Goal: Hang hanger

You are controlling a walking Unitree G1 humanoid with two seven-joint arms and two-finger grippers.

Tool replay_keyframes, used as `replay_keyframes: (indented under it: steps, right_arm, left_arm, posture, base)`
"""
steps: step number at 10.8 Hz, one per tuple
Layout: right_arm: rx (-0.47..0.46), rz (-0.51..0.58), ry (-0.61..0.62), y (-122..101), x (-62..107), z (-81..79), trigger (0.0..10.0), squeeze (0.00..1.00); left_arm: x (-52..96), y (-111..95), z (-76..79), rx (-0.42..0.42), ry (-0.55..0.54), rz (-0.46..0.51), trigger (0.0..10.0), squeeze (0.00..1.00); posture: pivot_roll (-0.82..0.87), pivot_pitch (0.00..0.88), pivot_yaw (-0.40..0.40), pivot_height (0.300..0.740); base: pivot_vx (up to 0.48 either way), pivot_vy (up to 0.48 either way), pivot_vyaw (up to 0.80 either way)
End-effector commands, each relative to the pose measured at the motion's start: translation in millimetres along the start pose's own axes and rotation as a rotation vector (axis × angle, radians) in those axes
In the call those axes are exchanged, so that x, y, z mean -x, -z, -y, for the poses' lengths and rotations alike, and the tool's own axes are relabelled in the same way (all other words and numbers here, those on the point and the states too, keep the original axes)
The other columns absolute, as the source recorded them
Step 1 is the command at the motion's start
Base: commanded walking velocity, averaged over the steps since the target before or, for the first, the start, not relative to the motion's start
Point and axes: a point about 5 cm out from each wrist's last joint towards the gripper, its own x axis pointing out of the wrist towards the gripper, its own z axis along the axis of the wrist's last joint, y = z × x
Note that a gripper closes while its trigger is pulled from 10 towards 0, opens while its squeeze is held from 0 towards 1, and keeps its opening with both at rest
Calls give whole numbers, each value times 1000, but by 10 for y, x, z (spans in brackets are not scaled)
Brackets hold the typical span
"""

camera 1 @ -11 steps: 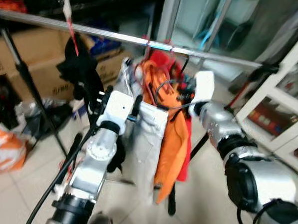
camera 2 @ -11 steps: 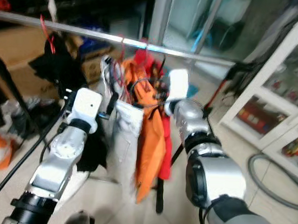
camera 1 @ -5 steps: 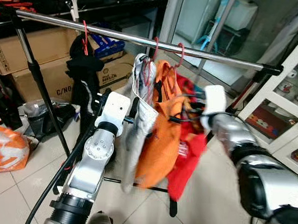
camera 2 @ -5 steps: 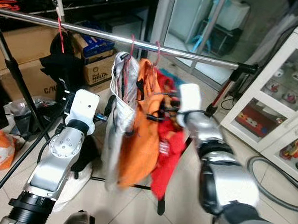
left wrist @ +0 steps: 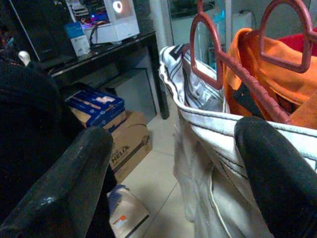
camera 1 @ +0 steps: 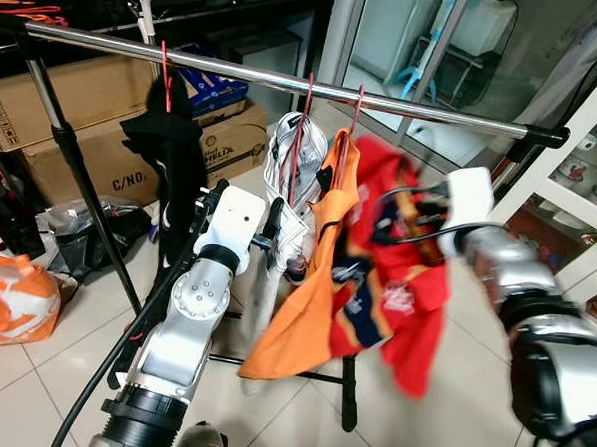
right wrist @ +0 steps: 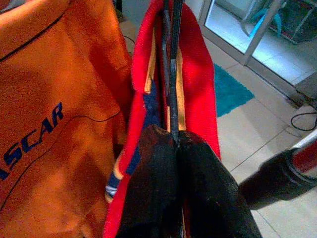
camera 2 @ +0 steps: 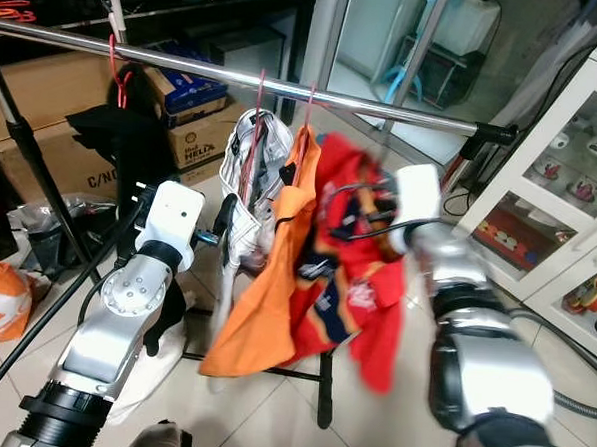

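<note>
Right gripper (right wrist: 171,144): in the right wrist view its two black fingers are clenched on the dark hanger (right wrist: 171,64) that carries the red shirt (right wrist: 198,64). The hanger's long axis runs straight out from the fingertips, edge-on to this camera. An orange shirt (right wrist: 54,114) hangs just beside the red one.

Left eye view: the right gripper (camera 1: 419,212) sits below the rail (camera 1: 425,111) and holds the red shirt (camera 1: 410,289) out toward the robot's right, tilted away from the orange shirt (camera 1: 309,314). The rail lies above and slightly ahead of this gripper, so the hook most likely has to travel upward to meet it. Whether the hook is already on the rail cannot be told; the shirt is blurred. The right arm is the nearer one to the free stretch of rail.

Left wrist view: the left gripper (left wrist: 173,163) is released, fingers spread, one finger (left wrist: 277,168) resting against the white garment (left wrist: 208,148) on a red hanger (left wrist: 218,54).
</note>
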Motion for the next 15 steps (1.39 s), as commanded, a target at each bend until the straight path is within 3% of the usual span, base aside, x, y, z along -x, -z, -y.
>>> replay_keyframes:
  steps: [1, 3, 5, 7, 8, 9, 10, 13, 15]
  right_arm:
    - [-17, 83, 20, -222, 47, 127, 0, 0]
    - [-45, 115, -41, -389, 97, 198, 0, 0]
    - [-55, 63, -50, -257, 158, 295, 0, 0]
    - [-26, 251, -90, -236, 332, 354, 0, 0]
    - [-7, 362, -43, -69, 513, 376, 0, 0]
    - [-5, 383, -3, 33, 572, 382, 0, 0]
    - [-50, 398, 24, 255, 644, 257, 0, 0]
    - [-108, 409, 3, 620, 916, -211, 0, 0]
    - [-105, 462, -12, 313, 865, -277, 0, 0]
  left_arm:
    - [-33, -21, 38, 3, 26, 5, 10000, 0]
    - [-46, -25, 65, 7, 39, 7, 10000, 0]
    - [-49, -10, 85, 13, 41, 2, 10000, 0]
    - [-28, 2, 42, 18, 20, 6, 10000, 0]
    - [-20, 28, 13, 22, 12, 6, 10000, 0]
    - [-19, 36, 16, 22, 14, 4, 10000, 0]
    - [-32, 33, 42, 20, 35, 7, 10000, 0]
    - [-63, 14, 45, 13, 59, 19, 10000, 0]
    - [-84, 3, 90, 16, 76, 24, 10000, 0]
  posture:
    - [148, 9, -84, 740]
    - [139, 6, -86, 740]
    - [134, 8, -93, 740]
    - [128, 15, -103, 740]
    - [106, 16, -92, 740]
    - [102, 15, -89, 740]
    - [79, 16, -68, 740]
    - [48, 19, -41, 740]
    - [38, 15, -36, 740]
  base:
    - [0, 0, 0]
    - [0, 0, 0]
    - [0, 0, 0]
    - [0, 0, 0]
    - [0, 0, 0]
    - [0, 0, 0]
    - [0, 0, 0]
    - [0, 0, 0]
    - [0, 0, 0]
